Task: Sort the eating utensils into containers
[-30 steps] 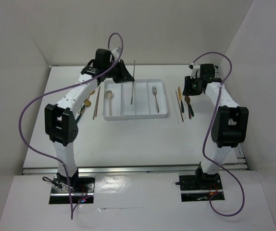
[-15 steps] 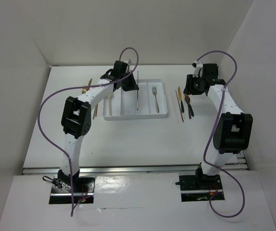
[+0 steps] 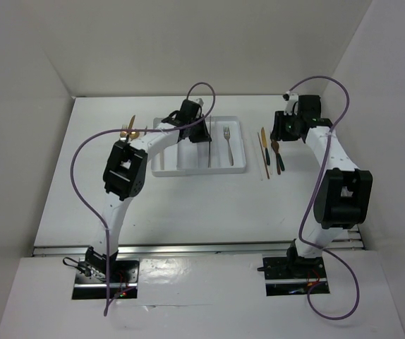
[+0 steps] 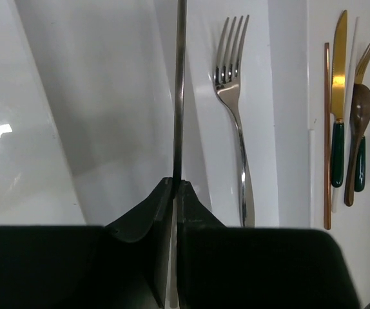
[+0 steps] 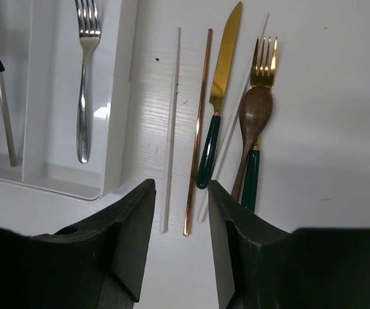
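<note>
My left gripper (image 3: 197, 126) (image 4: 175, 187) is shut on a thin dark metal chopstick (image 4: 180, 90) and holds it lengthwise over the white tray (image 3: 188, 171), near the compartment left of a silver fork (image 3: 227, 145) (image 4: 236, 129). My right gripper (image 3: 281, 131) (image 5: 180, 187) is open and empty above the utensils lying right of the tray. These are two white chopsticks (image 5: 171, 129), a copper chopstick (image 5: 198, 129), a gold knife with a green handle (image 5: 220, 84), a gold fork (image 5: 262, 58) and a brown wooden spoon (image 5: 253, 122).
More gold-headed utensils (image 3: 128, 129) and a brown chopstick (image 3: 140, 154) lie left of the tray, partly behind the left arm. A spoon (image 3: 161, 152) lies in the tray's left part. White walls close in the table at the back and sides.
My left arm has swung right with the metal chopstick, from the tray's middle toward the fork's side, and lowered it. My right gripper has barely moved.
</note>
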Controlling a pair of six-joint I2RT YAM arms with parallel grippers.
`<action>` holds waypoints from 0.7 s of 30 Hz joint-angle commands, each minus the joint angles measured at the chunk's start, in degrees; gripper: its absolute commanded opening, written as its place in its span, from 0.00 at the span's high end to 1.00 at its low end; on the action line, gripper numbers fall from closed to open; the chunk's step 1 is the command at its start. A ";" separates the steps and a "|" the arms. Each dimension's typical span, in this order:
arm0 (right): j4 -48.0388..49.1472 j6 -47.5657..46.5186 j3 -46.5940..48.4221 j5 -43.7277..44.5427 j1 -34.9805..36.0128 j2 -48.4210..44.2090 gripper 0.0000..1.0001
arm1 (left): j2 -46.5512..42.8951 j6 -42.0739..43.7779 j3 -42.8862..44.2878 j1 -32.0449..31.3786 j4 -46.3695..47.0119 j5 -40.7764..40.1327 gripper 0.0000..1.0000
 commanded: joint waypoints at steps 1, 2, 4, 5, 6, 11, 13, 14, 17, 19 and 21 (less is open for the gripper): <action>0.52 -0.58 -0.46 0.34 -0.73 -2.87 0.53 | 0.76 -1.08 1.74 0.75 2.28 -0.93 0.82; 0.52 -0.58 -0.46 0.34 -0.73 -2.87 0.51 | 0.76 -1.08 1.74 0.75 1.33 -0.93 0.73; 0.52 -0.58 -0.46 0.34 -0.73 -2.87 0.50 | -0.63 -0.47 0.34 1.44 1.32 -1.55 0.56; 1.30 -0.58 -1.24 0.34 -0.73 -2.87 0.50 | -1.25 -0.46 0.33 1.45 1.32 -1.55 0.52; 1.83 -1.10 -1.77 0.34 -0.73 -2.87 0.49 | -1.96 0.67 -0.19 1.97 1.32 -1.55 0.49; 4.11 -4.36 -5.55 1.57 -0.73 -1.72 0.52 | -10.20 7.43 1.90 2.51 0.71 -0.77 0.44; 4.91 -6.38 -7.56 3.59 -0.73 -1.02 0.55 | -13.37 12.01 3.93 2.51 -0.34 -1.28 0.42; 5.96 -6.38 -8.27 4.29 -0.73 -1.02 0.55 | -14.87 12.89 4.46 2.51 -1.05 -1.28 0.40; 6.94 -8.14 -11.60 6.05 -0.73 -1.02 0.56 | -19.62 16.67 6.48 3.99 -4.64 -1.99 0.35; 8.34 -8.93 -12.93 6.06 -0.73 -1.02 0.58 | -23.12 19.83 6.48 5.84 -5.97 -3.03 0.35; 9.04 -8.93 -13.99 6.58 -0.73 -1.02 0.61 | -25.33 21.07 4.82 8.46 -6.76 -3.57 0.34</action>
